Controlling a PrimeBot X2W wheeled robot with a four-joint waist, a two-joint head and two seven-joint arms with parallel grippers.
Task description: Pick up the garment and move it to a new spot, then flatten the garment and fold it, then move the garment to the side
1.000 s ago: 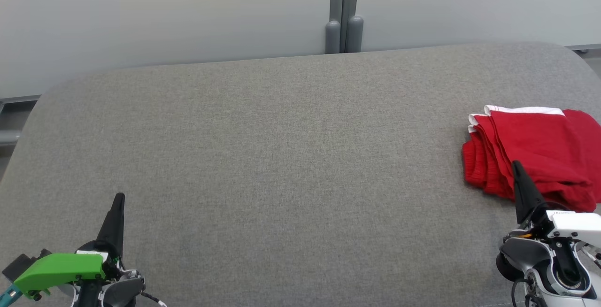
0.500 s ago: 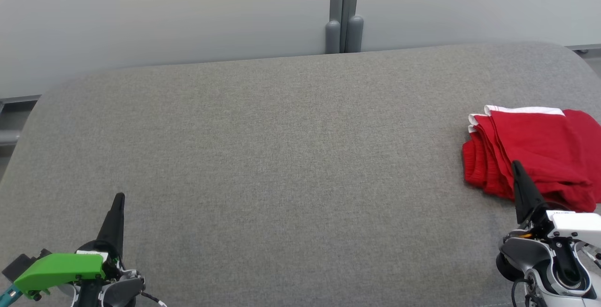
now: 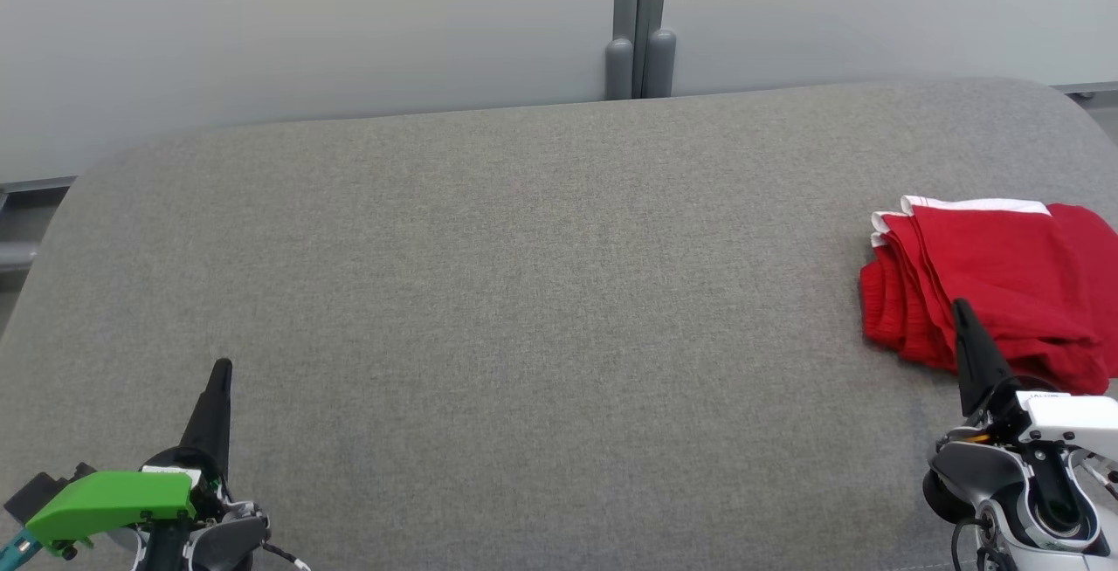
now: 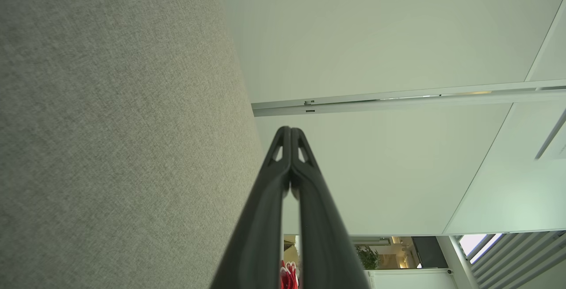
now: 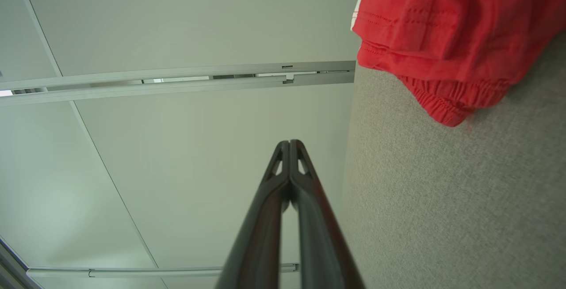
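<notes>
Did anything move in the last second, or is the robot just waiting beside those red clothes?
Nothing visibly changed. The red garment lies folded in layers at the right end of the grey table, just as before. The left jaws and the right jaws sit in the same places near the front edge, shut and holding nothing.

Office-like test room, pale partition panels (image 3: 306, 30), grey fabric-covered table (image 3: 524, 292), potted plant (image 4: 366, 256), window blinds (image 4: 517, 258)
</notes>
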